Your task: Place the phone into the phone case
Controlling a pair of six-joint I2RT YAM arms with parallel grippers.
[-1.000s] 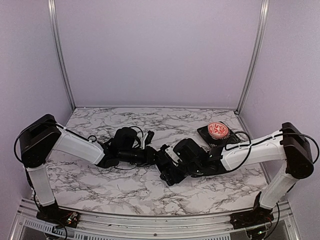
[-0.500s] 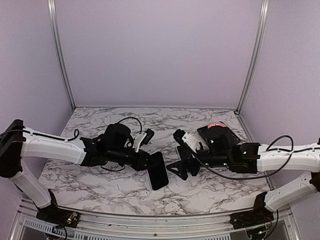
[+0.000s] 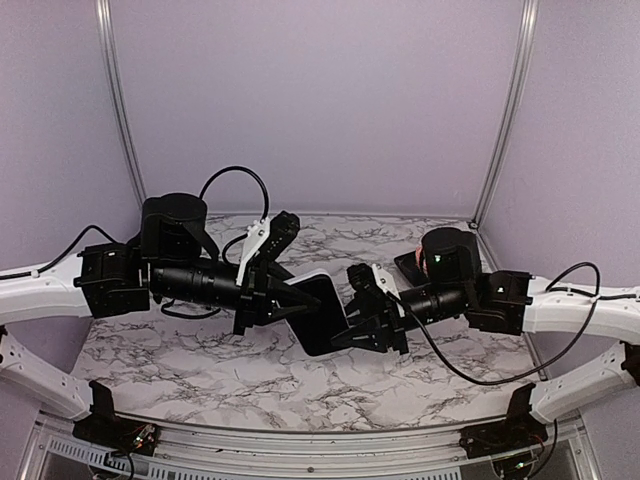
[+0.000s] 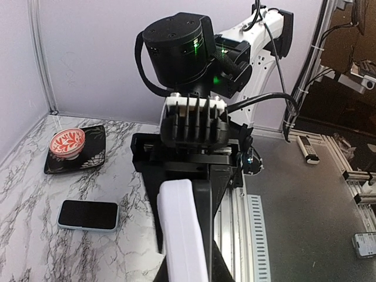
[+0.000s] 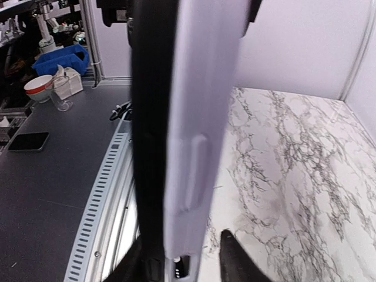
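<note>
**Case** (image 3: 322,312): pale lavender edge w/ button bump, dark face. Held aloft, edge-on, clamped in left end effector (image 3: 298,302).
**Right end effector** (image 3: 352,312): fingers partly open and closing, straddling case's far edge, not gripping.
**Phone** (image 4: 88,215): dark, pale rim. Flat on surface (image 3: 250,385) near dish (image 4: 94,150), well apart from case.
**Status:** judged early. Case in hand; phone pickup, alignment and press-in all outstanding.
</note>
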